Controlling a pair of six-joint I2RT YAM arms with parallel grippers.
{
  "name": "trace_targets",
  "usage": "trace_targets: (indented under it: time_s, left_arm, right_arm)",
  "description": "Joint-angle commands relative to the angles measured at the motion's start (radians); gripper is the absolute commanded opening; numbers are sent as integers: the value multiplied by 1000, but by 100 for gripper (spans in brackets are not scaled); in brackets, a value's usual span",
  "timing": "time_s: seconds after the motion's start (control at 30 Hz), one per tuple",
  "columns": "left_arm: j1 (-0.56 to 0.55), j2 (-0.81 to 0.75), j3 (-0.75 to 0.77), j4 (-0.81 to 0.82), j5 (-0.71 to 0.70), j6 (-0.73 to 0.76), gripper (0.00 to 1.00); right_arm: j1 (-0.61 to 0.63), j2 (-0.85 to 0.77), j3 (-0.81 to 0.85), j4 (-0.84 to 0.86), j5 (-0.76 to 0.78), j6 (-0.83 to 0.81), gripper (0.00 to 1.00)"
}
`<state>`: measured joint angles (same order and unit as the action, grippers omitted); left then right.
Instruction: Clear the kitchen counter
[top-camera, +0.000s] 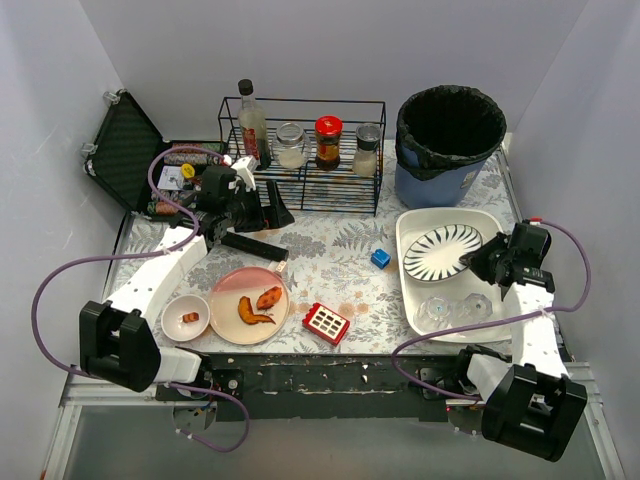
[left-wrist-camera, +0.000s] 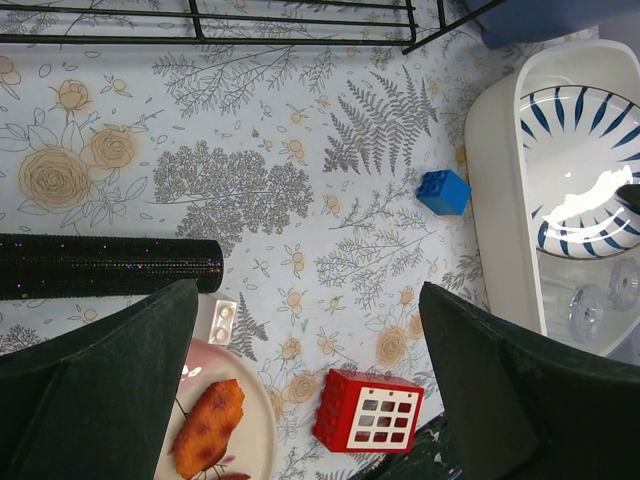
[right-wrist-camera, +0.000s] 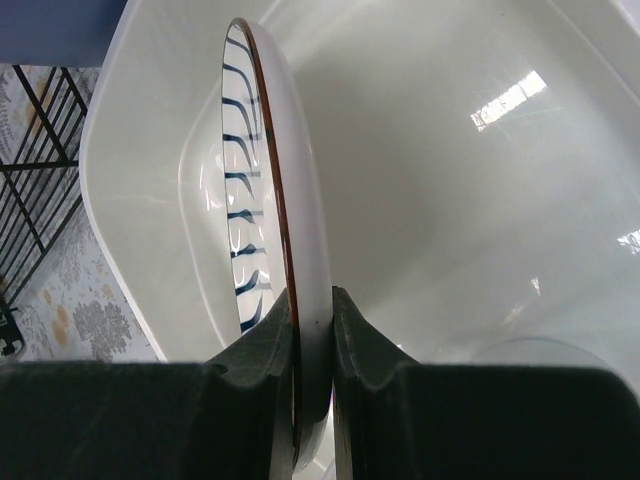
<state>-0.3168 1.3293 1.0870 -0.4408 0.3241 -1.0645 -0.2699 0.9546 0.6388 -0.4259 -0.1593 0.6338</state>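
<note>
The kitchen counter (top-camera: 340, 250) is a fern-patterned tabletop. On its right stands a white tub (top-camera: 405, 270) in which a blue-striped plate (top-camera: 440, 250) leans on edge. My right gripper (top-camera: 478, 262) is shut on that plate's rim; in the right wrist view the plate (right-wrist-camera: 300, 200) stands upright between the pads of the gripper (right-wrist-camera: 312, 300), inside the tub (right-wrist-camera: 450, 150). My left gripper (top-camera: 255, 205) hangs open over the counter's left half. In its wrist view the left gripper (left-wrist-camera: 308, 290) holds nothing and looks down on a red block (left-wrist-camera: 368, 411) and a pink plate (left-wrist-camera: 255, 420).
A pink plate (top-camera: 228, 290) with fried pieces, a small bowl (top-camera: 186, 316), a red block (top-camera: 326, 322), a blue block (top-camera: 380, 258) and a black glittery bar (top-camera: 255, 245) lie on the counter. Behind stand a wire rack (top-camera: 305, 155) with jars, a lined bin (top-camera: 448, 140) and an open black case (top-camera: 125, 145). Clear glassware (top-camera: 440, 312) lies in the tub.
</note>
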Motion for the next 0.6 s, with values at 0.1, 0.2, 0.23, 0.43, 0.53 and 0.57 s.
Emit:
trace_targets:
  time_s: [0.1, 0.2, 0.23, 0.43, 0.53, 0.57]
  left_arm:
    - [-4, -13, 2, 1, 3, -2, 93]
    - [-2, -16, -10, 2, 9, -3, 93]
    - [-2, -21, -15, 7, 4, -6, 93]
    - [-2, -12, -33, 31, 24, -25, 93]
    - [-2, -12, -27, 31, 27, -25, 93]
    - [-4, -13, -27, 31, 26, -25, 93]
  right_arm:
    - [-18, 7, -48, 110, -86, -52, 1]
    - [-31, 9, -70, 133, -112, -60, 1]
    - [-32, 12, -74, 142, -120, -62, 1]
    - [-46, 35, -93, 153, -132, -86, 1]
    - [-52, 45, -113, 167, -143, -94, 3]
    - [-55, 52, -119, 170, -147, -100, 4]
